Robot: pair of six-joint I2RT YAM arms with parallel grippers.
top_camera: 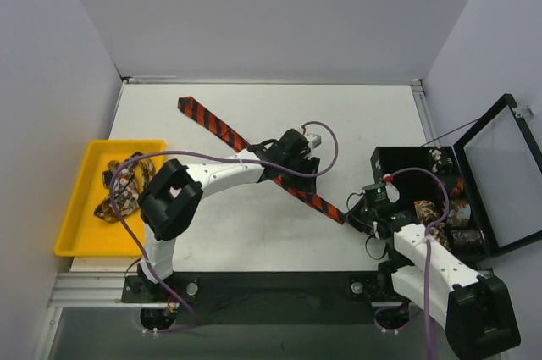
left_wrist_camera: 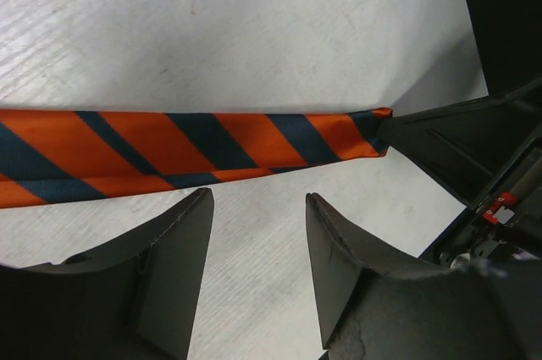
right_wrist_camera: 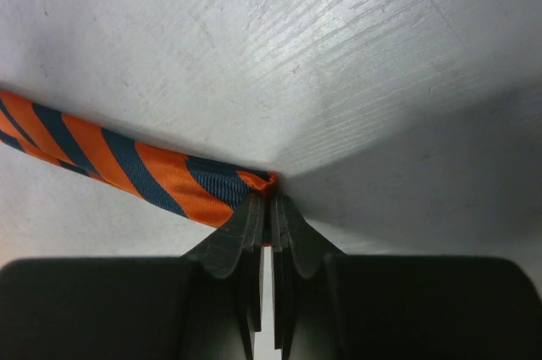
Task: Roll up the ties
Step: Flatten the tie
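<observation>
White table (top_camera: 254, 237) carries the striped tie (top_camera: 212, 123) diagonally, from near the far edge toward the near right corner. My right gripper (right_wrist_camera: 269, 206) is clamped on its narrow tip. My left gripper (left_wrist_camera: 258, 201) hovers beside the tie, jaws apart, holding nothing.

striped tie: long narrow red-orange and dark diagonal-striped fabric necktie (top_camera: 212, 123) lay unrolled and flat | ran diagonally across white table (top_camera: 373, 114), far left to near right | other ties: brown, cream and black patterned fabric ties (top_camera: 118, 191) lay heaped loose in yellow plastic tray (top_camera: 80, 237)
</observation>
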